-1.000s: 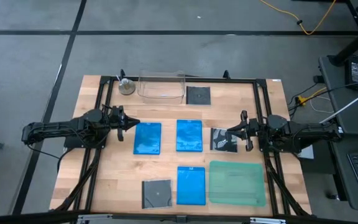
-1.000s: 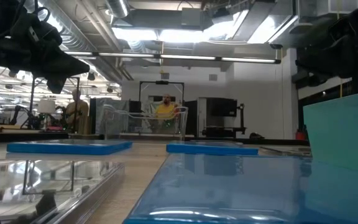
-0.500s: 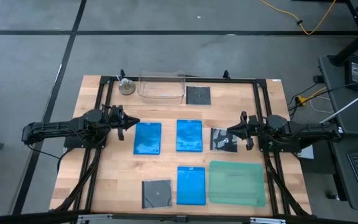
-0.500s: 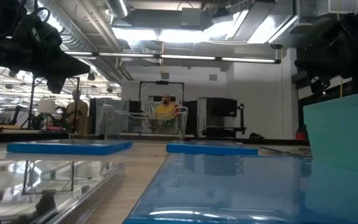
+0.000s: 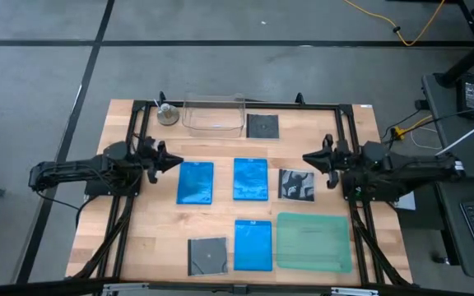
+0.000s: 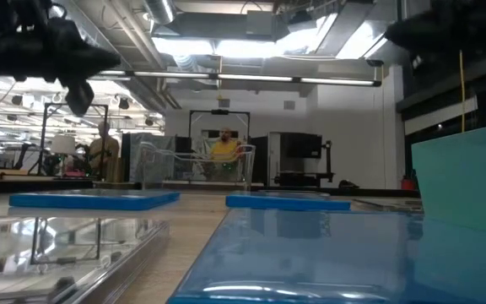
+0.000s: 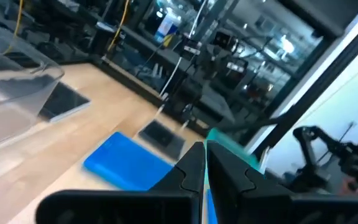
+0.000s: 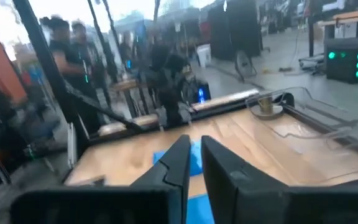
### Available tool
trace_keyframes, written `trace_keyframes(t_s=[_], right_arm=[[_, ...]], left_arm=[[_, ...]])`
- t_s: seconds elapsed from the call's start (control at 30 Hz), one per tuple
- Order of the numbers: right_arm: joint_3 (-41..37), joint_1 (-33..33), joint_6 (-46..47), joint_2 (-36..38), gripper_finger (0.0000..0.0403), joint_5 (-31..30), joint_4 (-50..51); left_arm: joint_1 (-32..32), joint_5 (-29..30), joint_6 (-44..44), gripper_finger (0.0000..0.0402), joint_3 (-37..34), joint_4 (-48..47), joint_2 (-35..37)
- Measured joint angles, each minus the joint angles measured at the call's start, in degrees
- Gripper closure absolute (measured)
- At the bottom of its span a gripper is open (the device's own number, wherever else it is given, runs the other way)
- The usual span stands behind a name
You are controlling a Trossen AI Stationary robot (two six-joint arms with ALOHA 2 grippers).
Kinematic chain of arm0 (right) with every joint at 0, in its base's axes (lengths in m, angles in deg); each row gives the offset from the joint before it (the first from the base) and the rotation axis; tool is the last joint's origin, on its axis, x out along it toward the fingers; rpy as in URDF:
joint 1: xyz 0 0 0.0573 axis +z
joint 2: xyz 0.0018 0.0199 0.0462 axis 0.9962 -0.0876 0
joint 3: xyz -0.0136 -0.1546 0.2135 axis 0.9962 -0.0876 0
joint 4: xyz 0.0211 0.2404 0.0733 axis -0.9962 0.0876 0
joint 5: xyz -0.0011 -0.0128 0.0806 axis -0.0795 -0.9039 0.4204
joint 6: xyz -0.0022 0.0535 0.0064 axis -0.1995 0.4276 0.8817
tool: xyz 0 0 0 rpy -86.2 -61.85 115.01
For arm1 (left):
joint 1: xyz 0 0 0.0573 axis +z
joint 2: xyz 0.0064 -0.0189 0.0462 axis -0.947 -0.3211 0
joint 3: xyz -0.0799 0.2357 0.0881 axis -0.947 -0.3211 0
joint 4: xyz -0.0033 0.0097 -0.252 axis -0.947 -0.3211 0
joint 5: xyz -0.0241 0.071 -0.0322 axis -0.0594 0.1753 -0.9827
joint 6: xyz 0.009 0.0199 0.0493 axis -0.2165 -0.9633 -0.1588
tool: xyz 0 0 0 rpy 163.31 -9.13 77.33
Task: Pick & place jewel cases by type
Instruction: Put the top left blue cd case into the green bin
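Three bright blue cases lie flat on the table: one [image 5: 195, 182], a second [image 5: 250, 178] beside it, a third [image 5: 253, 245] near the front edge. The black-and-white patterned case [image 5: 297, 184] lies right of the second blue one. A dark square case [image 5: 262, 126] sits by the far edge, a grey one [image 5: 207, 256] by the near edge. My left gripper [image 5: 169, 161] hovers shut, left of the first blue case [image 7: 126, 163]. My right gripper [image 5: 307, 158] hovers slightly open, just beyond the patterned case's far right corner. Neither holds anything.
A green translucent tray [image 5: 314, 241] lies at the near right. A clear tub [image 5: 213, 115] and a small round object [image 5: 168, 115] stand at the far edge. A black frame [image 5: 340, 140] runs along the table's sides. People show in the room behind [image 6: 224, 149].
Both grippers have risen; in the low view they have climbed nearly out of the picture. My right gripper has drawn back from over the patterned case toward the far edge. My left gripper has hardly moved sideways. The cases have stayed put.
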Motion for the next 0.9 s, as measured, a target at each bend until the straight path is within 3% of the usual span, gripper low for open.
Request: trace_keyframes(t_s=[0.17, 0.4, 0.67, 0.9], right_arm=[[14.49, 0.0, -3.93, -15.23, 0.0357, 0.01, 6.22], [35.81, 0.0, -9.83, -36.76, 0.0357, 1.55, 6.61], [56.2, 0.02, -15.96, -54.99, 0.0357, 5.65, 14.6], [62.46, 0.0, -15.75, -65.5, 0.0357, 5.67, 23.31]], left_arm=[[-0.02, -0.82, -1.96, 0.0388, 5.01, -0.12, 0.0], [-0.02, -4.46, -9.67, 0.0391, 17.61, -1.94, -0.49], [0.0, -6.89, -10.43, 0.0392, 32.23, -24.63, -4.74], [0.0, -8.41, -8.59, 0.0392, 34.61, -35.55, -6.6]])
